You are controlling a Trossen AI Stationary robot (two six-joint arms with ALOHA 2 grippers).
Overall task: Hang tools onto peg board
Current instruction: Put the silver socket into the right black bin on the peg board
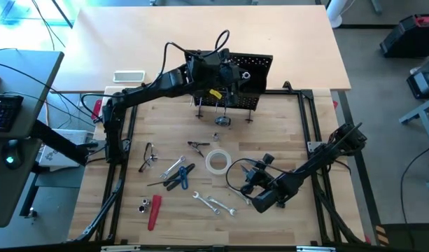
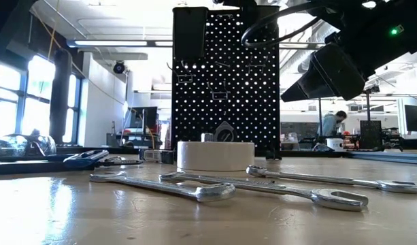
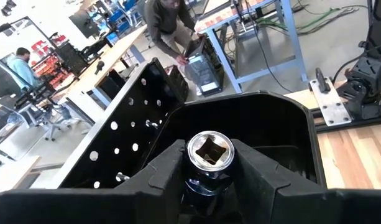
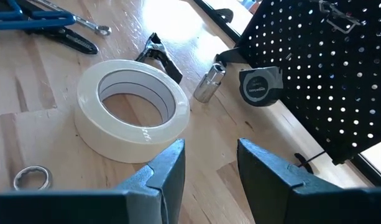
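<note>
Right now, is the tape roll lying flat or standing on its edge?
Flat. The tape roll lies on the table with its hole facing up; the low view shows it as a low, wide cylinder.

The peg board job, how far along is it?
Early on. Nothing clearly hangs on the peg board yet. The left gripper holds a silver socket over a black bin. Tape roll, wrenches, blue pliers and tape measure lie on the table.

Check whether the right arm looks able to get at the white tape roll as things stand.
Probably yes. The right gripper hangs just short of the white tape roll, fingers apart, with bare wooden table between them. The small silver socket and black clip lie beyond it.
</note>
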